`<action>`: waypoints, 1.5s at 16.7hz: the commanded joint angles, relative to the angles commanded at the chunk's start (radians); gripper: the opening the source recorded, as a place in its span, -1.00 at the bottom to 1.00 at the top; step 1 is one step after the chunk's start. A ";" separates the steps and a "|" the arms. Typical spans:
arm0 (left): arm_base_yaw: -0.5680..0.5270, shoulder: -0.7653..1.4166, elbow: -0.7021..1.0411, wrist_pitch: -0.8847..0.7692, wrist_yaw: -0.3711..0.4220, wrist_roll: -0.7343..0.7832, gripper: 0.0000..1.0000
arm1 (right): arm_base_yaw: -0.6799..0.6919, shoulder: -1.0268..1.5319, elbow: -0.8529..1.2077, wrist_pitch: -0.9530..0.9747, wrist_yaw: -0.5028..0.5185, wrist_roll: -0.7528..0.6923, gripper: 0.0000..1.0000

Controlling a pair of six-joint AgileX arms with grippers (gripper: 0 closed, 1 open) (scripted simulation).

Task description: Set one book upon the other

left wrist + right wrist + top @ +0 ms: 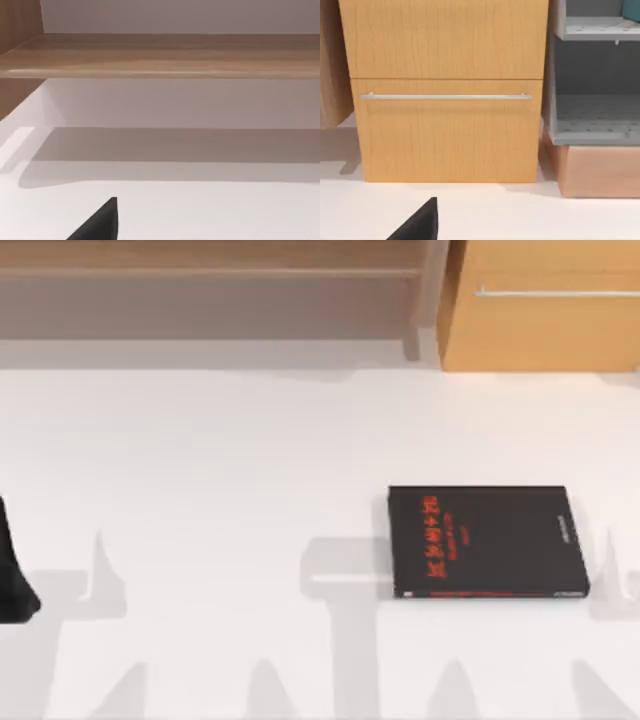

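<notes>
Thin rectangular black book with red lettering [487, 541] lies flat on the white table [220, 460], right of centre in the top view, red line along its near edge. The thick teal-blue book is not on the visible table; a small teal patch [631, 10] sits on the upper grey shelf [595, 29] at the top right corner of the right wrist view, possibly that book, too little showing to be sure.

Left arm [14, 575] parked at the top view's left edge; I cannot tell whether its claw is apart or together. Right claw likewise: a dark tip [420, 224] low in its wrist view, facing the wooden drawer cabinet [445, 90].

Risk, my judgement: if the teal book is on the shelf, the reach is long and cramped; the claw could knock the shelf edge, or a thick book gripped off-centre could tip and land askew on the black one
</notes>
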 joint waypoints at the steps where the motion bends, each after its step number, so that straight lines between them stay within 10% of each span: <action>1: 0.000 0.000 0.000 0.000 0.000 0.000 1.00 | 0.000 0.000 0.000 0.000 0.000 0.000 1.00; 9: 0.000 0.000 0.000 0.000 0.000 0.000 1.00 | -0.099 0.292 0.254 0.136 -0.096 -0.001 1.00; 25: 0.000 0.000 0.000 0.000 0.000 0.000 1.00 | -0.398 1.856 1.275 0.540 -0.373 -0.002 1.00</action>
